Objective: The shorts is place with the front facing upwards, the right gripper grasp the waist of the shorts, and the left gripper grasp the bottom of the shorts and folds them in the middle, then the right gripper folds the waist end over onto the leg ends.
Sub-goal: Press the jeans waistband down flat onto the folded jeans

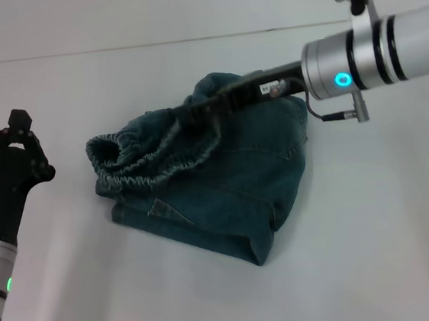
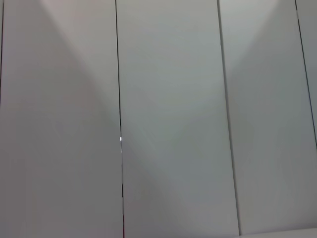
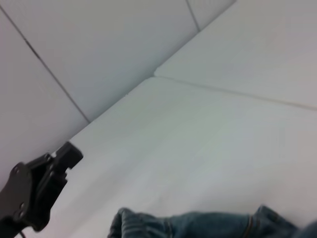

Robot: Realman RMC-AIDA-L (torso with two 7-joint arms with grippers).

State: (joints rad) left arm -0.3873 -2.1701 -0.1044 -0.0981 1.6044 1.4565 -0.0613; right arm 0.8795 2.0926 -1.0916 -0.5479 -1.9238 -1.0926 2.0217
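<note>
White tabletop, one pair of blue denim shorts, two grippers.

You have the shorts folded in half lengthwise mid-table, elastic waistband bunched up at the left. Your right gripper reaches in from the right, jaws open at the raised waist fabric. Your left gripper hangs at far left, well apart; its jaws are shut.

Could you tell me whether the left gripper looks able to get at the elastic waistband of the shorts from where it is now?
Probably yes: the left gripper is raised beside the shorts, and only bare table separates it from the waistband.
</note>
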